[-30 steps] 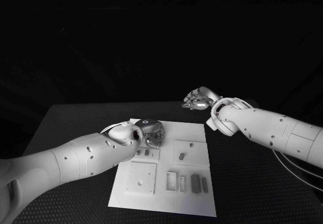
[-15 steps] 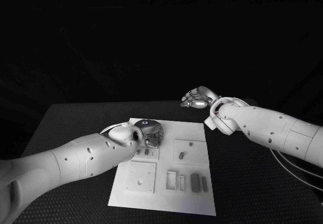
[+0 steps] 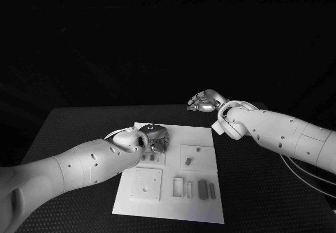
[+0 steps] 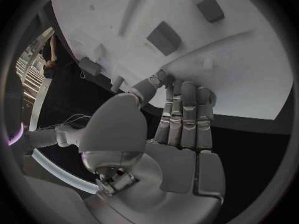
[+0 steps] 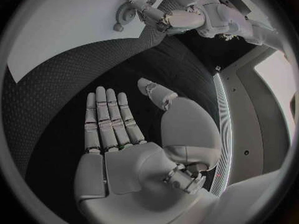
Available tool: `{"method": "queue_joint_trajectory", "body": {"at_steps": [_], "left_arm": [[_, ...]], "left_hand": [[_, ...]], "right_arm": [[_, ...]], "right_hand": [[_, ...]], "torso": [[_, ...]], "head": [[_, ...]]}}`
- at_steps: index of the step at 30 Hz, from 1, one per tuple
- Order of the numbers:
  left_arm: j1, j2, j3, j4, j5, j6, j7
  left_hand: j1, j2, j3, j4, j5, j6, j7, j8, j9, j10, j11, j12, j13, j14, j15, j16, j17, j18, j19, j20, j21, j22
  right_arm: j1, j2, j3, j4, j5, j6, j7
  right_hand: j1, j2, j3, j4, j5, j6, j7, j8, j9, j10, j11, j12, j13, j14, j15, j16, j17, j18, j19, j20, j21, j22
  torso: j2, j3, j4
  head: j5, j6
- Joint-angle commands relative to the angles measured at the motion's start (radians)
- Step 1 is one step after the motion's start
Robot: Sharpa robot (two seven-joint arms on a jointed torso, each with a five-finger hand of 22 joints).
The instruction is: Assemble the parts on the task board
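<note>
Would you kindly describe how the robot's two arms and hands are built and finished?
Both arms are smooth white shells dotted with small dark holes. The left hand and right hand are silver metal with jointed, segmented fingers and a rounded thumb base. A small ring mark sits on the back of the left hand. Thin cables trail beneath the right arm.

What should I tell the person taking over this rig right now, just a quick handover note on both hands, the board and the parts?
Left hand: fingers straight and together, tips down on the task board at its far left part; nothing seen in it.
Right hand: flat and open, holds nothing, over bare table beyond the board's far right corner.
Parts: two dark parts lie near the board's near right edge; smaller ones sit beside the left hand.
Done: no finished assembly is evident.
Left: picking up and fitting the parts, seemingly all of it.
</note>
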Motion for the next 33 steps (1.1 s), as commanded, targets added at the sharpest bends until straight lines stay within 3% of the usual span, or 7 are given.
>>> {"method": "queue_joint_trajectory", "body": {"at_steps": [1, 17, 33], "left_arm": [[-0.009, 0.006, -0.003, -0.004, 0.008, 0.016, 0.01], [-0.015, 0.012, -0.003, -0.007, 0.021, 0.034, 0.018], [-0.019, 0.012, -0.003, -0.009, 0.02, 0.064, 0.018]], "left_hand": [[-0.003, 0.008, 0.004, 0.003, 0.002, 0.007, -0.001, 0.002, -0.002, 0.004, -0.002, -0.008, -0.004, 0.006, 0.001, 0.005, -0.001, -0.004, 0.003, -0.023, 0.004, 0.02], [-0.009, 0.01, 0.002, 0.004, 0.002, 0.0, 0.003, -0.005, -0.011, 0.006, -0.001, -0.024, -0.008, 0.016, 0.001, 0.015, -0.002, -0.004, 0.008, -0.026, 0.006, 0.019], [0.013, 0.062, 0.04, -0.009, -0.002, 0.082, -0.027, 0.031, -0.01, 0.092, -0.03, -0.024, -0.001, 0.054, -0.027, 0.035, -0.012, -0.01, 0.02, -0.044, 0.015, 0.018]], "right_arm": [[0.0, 0.0, 0.0, 0.003, 0.004, 0.014, 0.013], [0.0, 0.002, 0.0, 0.002, 0.004, 0.015, 0.011], [0.0, 0.002, 0.0, 0.002, 0.004, 0.018, 0.009]], "right_hand": [[0.003, -0.001, -0.006, -0.002, 0.005, -0.004, 0.002, -0.005, -0.002, 0.006, 0.0, -0.006, -0.002, 0.008, 0.001, -0.005, -0.002, -0.011, 0.0, 0.003, -0.005, -0.001], [0.006, -0.002, -0.01, -0.002, 0.009, -0.005, 0.005, -0.005, -0.006, 0.011, 0.002, -0.013, -0.01, 0.01, 0.003, -0.009, -0.007, -0.01, 0.002, 0.003, -0.011, -0.002], [0.005, -0.004, -0.015, 0.001, 0.018, -0.006, 0.007, -0.005, -0.01, 0.015, 0.004, -0.02, -0.017, 0.012, 0.004, -0.012, -0.012, -0.01, 0.003, 0.004, -0.017, -0.001]], "torso": [[0.001, 0.0, -0.0013], [0.0, 0.0012, -0.0003], [-0.001, 0.0013, 0.0004]], "head": [[-0.002, -0.002], [-0.007, -0.008], [-0.008, -0.011]]}}
